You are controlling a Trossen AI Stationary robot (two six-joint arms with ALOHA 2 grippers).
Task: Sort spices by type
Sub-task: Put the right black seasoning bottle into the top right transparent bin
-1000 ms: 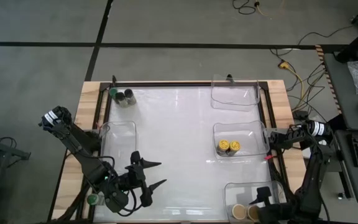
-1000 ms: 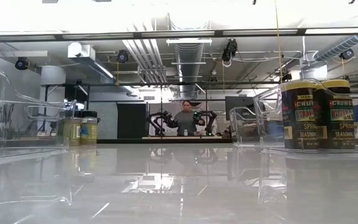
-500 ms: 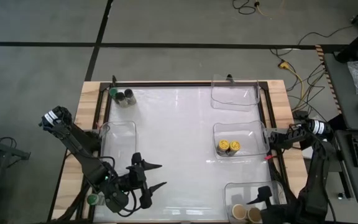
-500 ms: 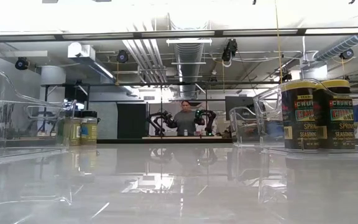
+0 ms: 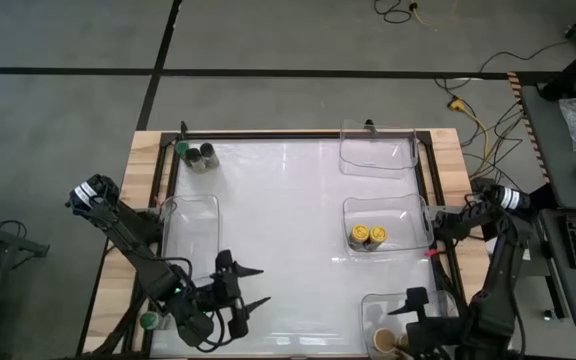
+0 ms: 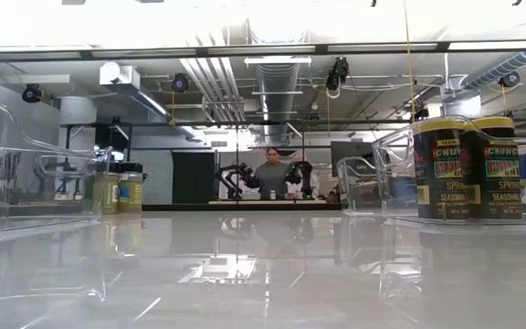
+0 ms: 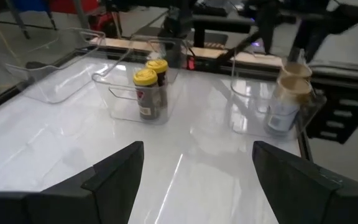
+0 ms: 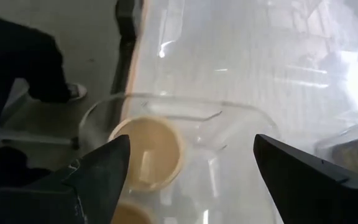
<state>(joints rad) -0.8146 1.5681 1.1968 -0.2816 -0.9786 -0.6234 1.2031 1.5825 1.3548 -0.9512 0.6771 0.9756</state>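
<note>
Overhead, the left gripper (image 5: 253, 288) hangs with fingers spread, grasping nothing. Seemingly the nearest unsorted spice, a small green-lidded round jar (image 5: 150, 320), stands just behind it at the table's (image 5: 288, 215) left edge.

yellow-lid jars (image 5: 367, 236) – upright, mid bin, tan-lid pair (image 5: 393, 342) – near bin
</note>
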